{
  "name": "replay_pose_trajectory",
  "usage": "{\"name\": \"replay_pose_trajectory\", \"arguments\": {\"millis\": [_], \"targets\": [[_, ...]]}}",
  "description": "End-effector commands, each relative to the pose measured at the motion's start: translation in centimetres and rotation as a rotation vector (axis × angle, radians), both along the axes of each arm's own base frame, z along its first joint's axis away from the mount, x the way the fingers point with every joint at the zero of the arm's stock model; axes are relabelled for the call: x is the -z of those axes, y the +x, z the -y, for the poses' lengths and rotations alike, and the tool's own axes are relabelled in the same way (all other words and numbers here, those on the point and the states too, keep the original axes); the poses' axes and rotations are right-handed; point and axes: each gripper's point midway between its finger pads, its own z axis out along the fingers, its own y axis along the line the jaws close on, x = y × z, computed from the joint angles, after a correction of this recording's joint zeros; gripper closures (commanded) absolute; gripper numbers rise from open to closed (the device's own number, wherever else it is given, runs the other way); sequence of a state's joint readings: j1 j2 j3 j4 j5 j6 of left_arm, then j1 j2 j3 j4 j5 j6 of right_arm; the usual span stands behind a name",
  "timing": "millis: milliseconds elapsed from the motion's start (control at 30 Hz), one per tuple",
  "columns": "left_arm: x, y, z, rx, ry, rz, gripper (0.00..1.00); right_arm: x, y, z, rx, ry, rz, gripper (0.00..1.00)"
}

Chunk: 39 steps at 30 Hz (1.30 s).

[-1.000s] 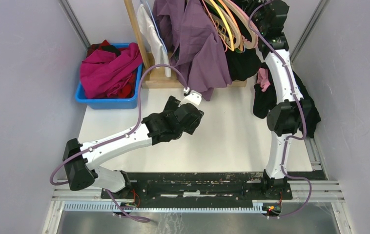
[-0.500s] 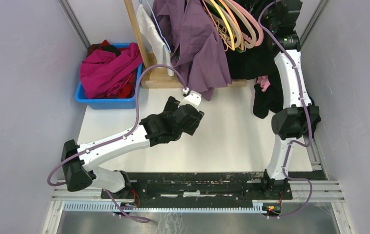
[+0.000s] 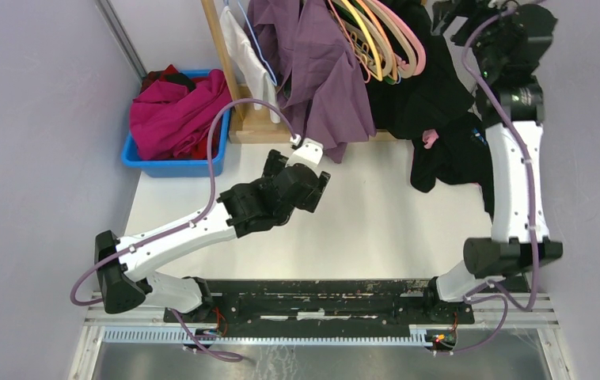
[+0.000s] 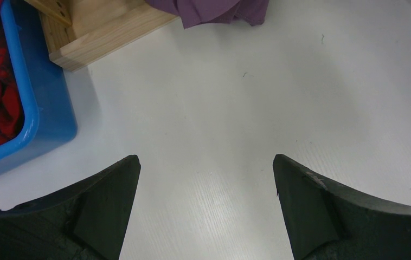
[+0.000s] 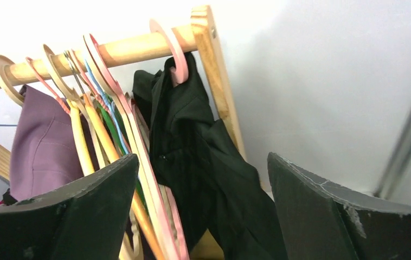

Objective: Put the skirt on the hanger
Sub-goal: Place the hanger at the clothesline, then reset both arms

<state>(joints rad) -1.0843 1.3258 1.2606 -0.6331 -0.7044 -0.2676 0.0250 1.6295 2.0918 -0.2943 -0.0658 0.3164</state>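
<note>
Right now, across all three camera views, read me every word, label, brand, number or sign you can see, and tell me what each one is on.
None: no text can be read in any view.
The blue bin, wooden rack, hangers, black garment and purple garment show no print or tag.
Specks on the base rail are too small to read.

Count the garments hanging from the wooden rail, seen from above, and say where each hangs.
3: a white garment at the left end, a purple garment in the middle, a black garment at the right. Others may be hidden among the hangers.
</note>
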Motion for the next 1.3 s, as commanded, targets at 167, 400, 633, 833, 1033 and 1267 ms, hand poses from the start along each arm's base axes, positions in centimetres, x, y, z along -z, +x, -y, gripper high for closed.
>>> {"name": "replay_pose_trajectory", "arguments": {"millis": [167, 400, 633, 833, 1033, 1267], "targets": [[-6.6, 0.5, 0.8, 0.016, -0.183, 0.119, 0.01, 3.9, -10.8, 2.4, 0.096, 0.002, -0.197, 0.0], [-8.1, -0.1, -0.3, 0.021, -0.241, 0.146, 0.01, 11.4, -17.6, 0.2, -0.015, 0.061, -0.31, 0.01], [-8.0, -1.1, -1.5, 0.033, -0.303, 0.158, 0.01, 18.7, -21.9, -0.5, -0.069, 0.012, -0.402, 0.0], [-7.5, -1.5, -1.5, 0.047, -0.323, 0.137, 0.01, 20.8, -23.9, -2.9, -0.2, 0.057, -0.395, 0.0], [-7.7, -2.0, -2.4, 0.043, -0.352, 0.144, 0.01, 20.9, -24.4, -3.4, -0.221, 0.092, -0.411, 0.0], [-7.7, -2.4, -3.0, 0.04, -0.371, 0.146, 0.01, 19.8, -25.1, -3.8, -0.242, 0.114, -0.381, 0.0]]}}
